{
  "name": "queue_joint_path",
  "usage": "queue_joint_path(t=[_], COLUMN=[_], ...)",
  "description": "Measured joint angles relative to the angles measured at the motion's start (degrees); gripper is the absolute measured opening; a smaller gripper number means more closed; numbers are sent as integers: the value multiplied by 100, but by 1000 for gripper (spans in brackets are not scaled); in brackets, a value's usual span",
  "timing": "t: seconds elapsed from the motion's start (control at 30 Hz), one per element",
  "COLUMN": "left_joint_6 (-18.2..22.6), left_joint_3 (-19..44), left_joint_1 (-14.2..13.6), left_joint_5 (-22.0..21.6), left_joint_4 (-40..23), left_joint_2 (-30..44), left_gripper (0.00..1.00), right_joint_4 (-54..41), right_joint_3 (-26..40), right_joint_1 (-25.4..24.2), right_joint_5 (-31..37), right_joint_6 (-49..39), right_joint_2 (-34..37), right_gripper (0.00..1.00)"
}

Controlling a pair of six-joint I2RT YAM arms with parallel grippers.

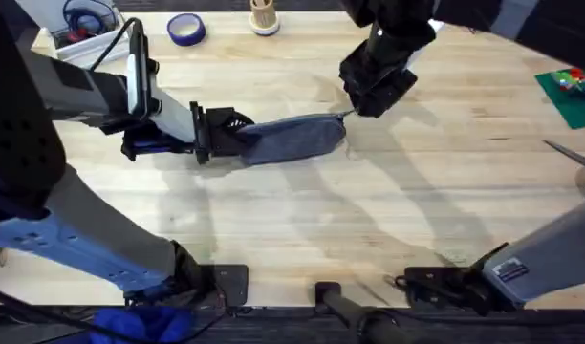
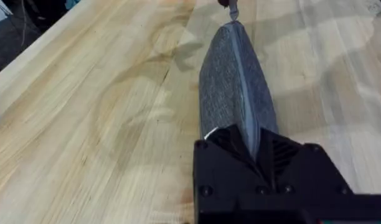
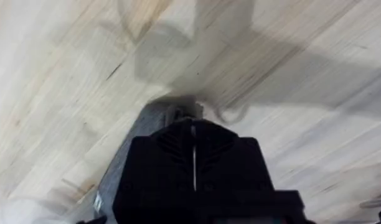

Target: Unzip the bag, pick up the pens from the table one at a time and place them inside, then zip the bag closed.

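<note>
Bag: the grey-blue bag (image 1: 291,140) is held above the desk (image 1: 369,229) a little left of centre, its long axis running left to right in the overhead view, the zipper line along its top
Pens: none can be made out on the desk; whether they are inside the bag cannot be told
Left gripper: the left gripper (image 1: 219,134) is closed on the bag's left end; in the left wrist view the fabric is pinched between its black fingers, and the bag stretches straight away from it
Right gripper: the right gripper (image 1: 353,107) sits at the bag's opposite, right end, fingers pressed together with only a thin seam between them; it appears to pinch the small pull tab (image 2: 233,11), though the grasp itself is hidden
Key relation: the bag's long axis spans the two grippers, left anchoring, right at the zipper end
Judgement: the zipper looks shut along its length; any zipper travel would run along that axis toward the left gripper
</note>
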Motion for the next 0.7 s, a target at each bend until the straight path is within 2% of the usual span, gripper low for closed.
queue_joint_path(t=[0.33,0.7], left_joint_6=[0,0], left_joint_3=[-2,-2], left_joint_1=[0,0], left_joint_5=[-4,-5], left_joint_4=[-2,-2], left_joint_2=[0,0], left_gripper=[40,40], right_joint_4=[840,2206], right_joint_3=[-916,-1959], right_joint_1=[-85,-85], right_joint_5=[147,123], right_joint_6=[-4,24], right_joint_2=[-27,-38], right_gripper=[30,30])
